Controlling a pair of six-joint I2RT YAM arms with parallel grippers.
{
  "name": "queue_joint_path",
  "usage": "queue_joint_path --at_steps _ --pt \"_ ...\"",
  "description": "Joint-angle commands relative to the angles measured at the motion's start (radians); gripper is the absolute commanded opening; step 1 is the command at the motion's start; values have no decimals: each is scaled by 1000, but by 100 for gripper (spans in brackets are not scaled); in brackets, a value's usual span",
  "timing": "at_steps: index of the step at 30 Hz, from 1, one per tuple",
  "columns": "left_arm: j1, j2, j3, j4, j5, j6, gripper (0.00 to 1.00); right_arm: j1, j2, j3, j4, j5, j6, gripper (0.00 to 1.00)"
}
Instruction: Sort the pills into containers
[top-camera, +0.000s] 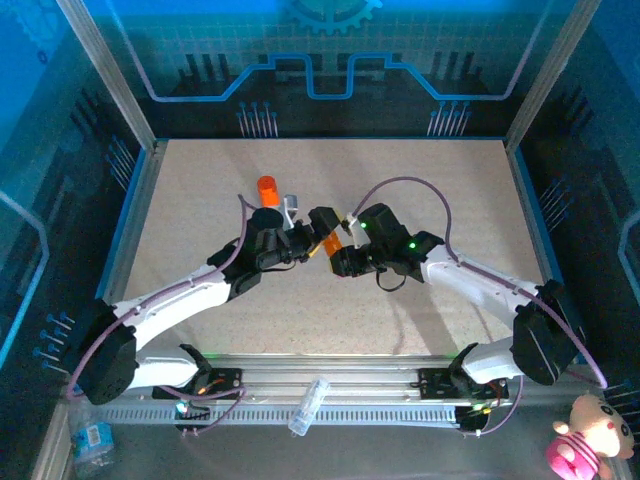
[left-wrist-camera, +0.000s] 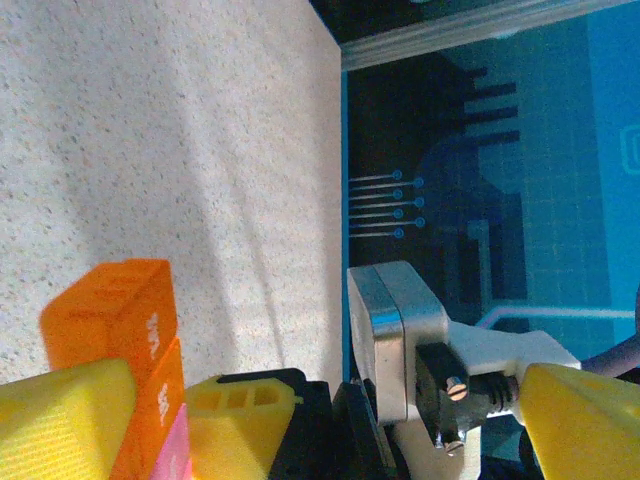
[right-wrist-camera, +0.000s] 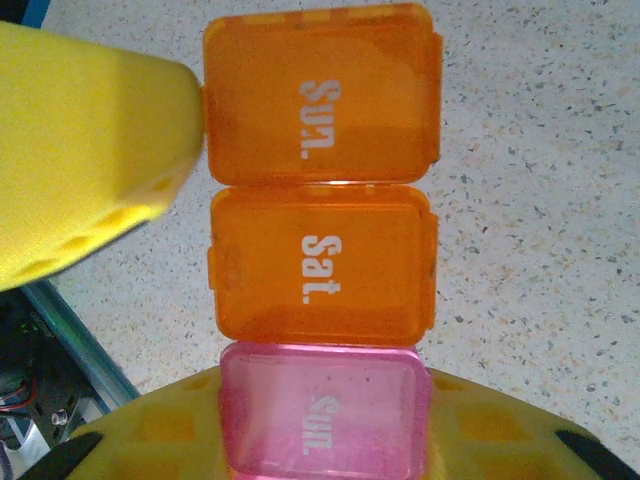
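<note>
speckled beige tabletop (top-camera: 420, 180) is seen enclosed by blue printed walls (top-camera: 320, 60), with both arms reaching inward so that their tips meet near the middle. the containers (top-camera: 331, 241) are found there, between the two wrists, as a short strip of joined lidded boxes. from the right wrist three lids are shown in a row: an orange one marked "sun." (right-wrist-camera: 320, 95), an orange one marked "sat." (right-wrist-camera: 320, 265) and a pink one marked "sun." (right-wrist-camera: 325, 410). all three lids are closed.

the right gripper (top-camera: 340, 256) is clamped on the containers, its jaws drawn in against the plastic. one yellow finger (right-wrist-camera: 90, 150) of the left gripper is seen at the side of the first orange box, and the pink box is held between the right gripper's two fingers.

the left gripper (top-camera: 302, 244) is spread fully wide and nothing is gripped by it. from its wrist the orange end of the strip (left-wrist-camera: 110, 310) is seen just beside one of its yellow fingers (left-wrist-camera: 60, 420), though whether contact is made cannot be told.

an orange bottle (top-camera: 268, 188) is stood on the tabletop just behind the left gripper. the strip is lifted clear of the tabletop.
</note>
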Motion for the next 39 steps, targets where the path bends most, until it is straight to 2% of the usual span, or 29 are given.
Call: queue_joint_path --at_steps 1,22,39 --pt "-6 -68 -10 -45 -82 32 99 17 0 31 25 12 6 26" --pt "-5 -23 -15 -14 -69 23 99 35 1 57 47 -21 26 26" --pt "-17 3 28 8 -50 7 99 59 56 46 56 3 29 26"
